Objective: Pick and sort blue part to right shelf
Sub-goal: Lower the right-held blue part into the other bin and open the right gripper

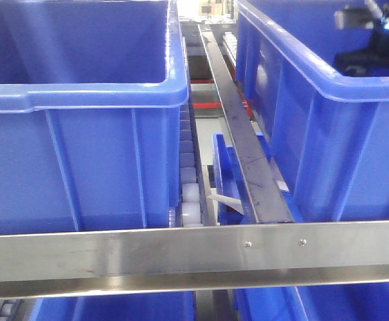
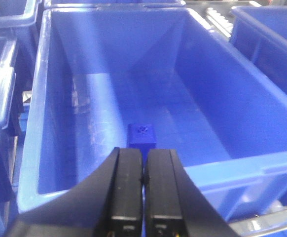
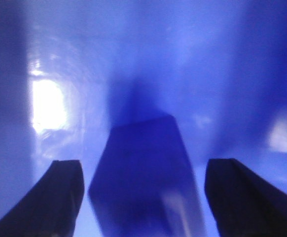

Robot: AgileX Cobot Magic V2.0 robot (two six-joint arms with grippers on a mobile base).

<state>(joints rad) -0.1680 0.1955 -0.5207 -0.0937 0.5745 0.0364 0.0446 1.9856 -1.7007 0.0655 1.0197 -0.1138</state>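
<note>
Looking at the left end effector: we see its two black fingers pressed together with nothing between them, poised over the near rim of a large blue bin.
Right end effector: we see its dark fingers spread wide, down inside a blue bin whose walls fill the blurred wrist view.
Between the right fingers: a dark blue block-like shape lies in the gap, touching neither finger as far as we can tell; the blur keeps us from naming it.
Blue part: we find it standing upright on the floor of the bin under the left end effector, near the middle of the near end, its round knob on top, apart from the walls.
Right arm from the front: we make out a black shape inside the right bin, at the far right.
Right shelf: its brushed-metal front rail runs across the near edge, with the left bin and the right bin behind it.
Between the bins: white rollers and a dark metal divider bar run from near to far.
</note>
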